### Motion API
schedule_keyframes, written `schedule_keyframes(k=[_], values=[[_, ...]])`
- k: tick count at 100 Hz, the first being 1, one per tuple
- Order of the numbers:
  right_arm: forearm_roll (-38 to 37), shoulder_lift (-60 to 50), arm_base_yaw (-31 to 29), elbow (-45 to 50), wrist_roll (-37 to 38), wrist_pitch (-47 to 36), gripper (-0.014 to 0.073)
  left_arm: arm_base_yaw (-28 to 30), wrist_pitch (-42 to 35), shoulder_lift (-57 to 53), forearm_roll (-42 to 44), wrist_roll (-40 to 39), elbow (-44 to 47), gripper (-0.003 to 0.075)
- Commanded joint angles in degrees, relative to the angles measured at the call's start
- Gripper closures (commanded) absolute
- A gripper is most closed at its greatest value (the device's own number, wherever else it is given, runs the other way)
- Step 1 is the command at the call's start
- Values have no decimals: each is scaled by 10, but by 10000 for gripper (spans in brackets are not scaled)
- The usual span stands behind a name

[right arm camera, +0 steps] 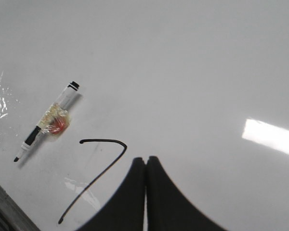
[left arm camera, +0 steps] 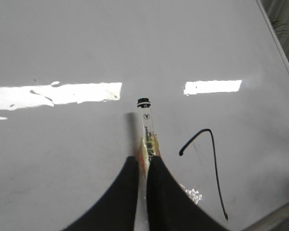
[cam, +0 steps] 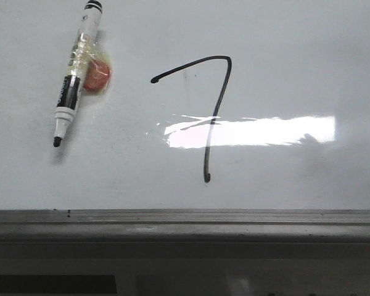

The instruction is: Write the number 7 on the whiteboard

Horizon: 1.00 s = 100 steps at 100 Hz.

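Front view: number 7 (cam: pixel 213 117) drawn on whiteboard (cam: pixel 283 49), roughly mid-board, stem crossing the left end of the glare patch (cam: pixel 253 131) and ending short of the grey edge rail (cam: pixel 185 217). Marker pen (cam: pixel 76 74) lying flat on the board well left of the 7, uncapped black tip pointing toward the rail, clear tape and a red blob (cam: pixel 97 75) stuck at mid-barrel. No arm or pincer in this view.

Left wrist view: left pincer (left arm camera: pixel 143 166) hanging over the marker pen (left arm camera: pixel 146 130), dark fingers (left arm camera: pixel 166 192) nearly together with only a thin slit between. Pen barrel lined up with that slit, butt end sticking out past the fingertips (gripped or merely underneath: cannot tell from here). Number 7 (left arm camera: pixel 214 168) just beside the pen, near the board's rail. Two glare patches further out on the whiteboard (left arm camera: pixel 62 48).

Right wrist view: right pincer (right arm camera: pixel 145 161) closed, fingers (right arm camera: pixel 166 202) pressed together, nothing between them. Corner of the number 7 (right arm camera: pixel 98 166) close to the fingertips. Marker pen (right arm camera: pixel 47 122) lying apart from the pincer, beyond the 7's top stroke, on the whiteboard (right arm camera: pixel 183 57).
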Motion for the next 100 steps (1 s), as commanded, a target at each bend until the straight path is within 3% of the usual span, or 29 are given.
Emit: schedule_keyframes(k=[1, 27, 82, 91, 100], values=[[-7, -55, 0, 16, 4, 9, 660, 2, -3, -41, 1, 0, 10, 741], [-7, -162, 0, 41, 4, 16, 660, 2, -3, -87, 1, 0, 30, 741], [-7, -167, 0, 41, 4, 34, 660, 5, -7, -88, 2, 0, 42, 741], [-7, -167, 0, 41, 4, 34, 660, 19, -6, -88, 47, 0, 49, 741], [-7, -167, 0, 41, 4, 34, 660, 51, -9, -88, 186, -40, 60, 741]])
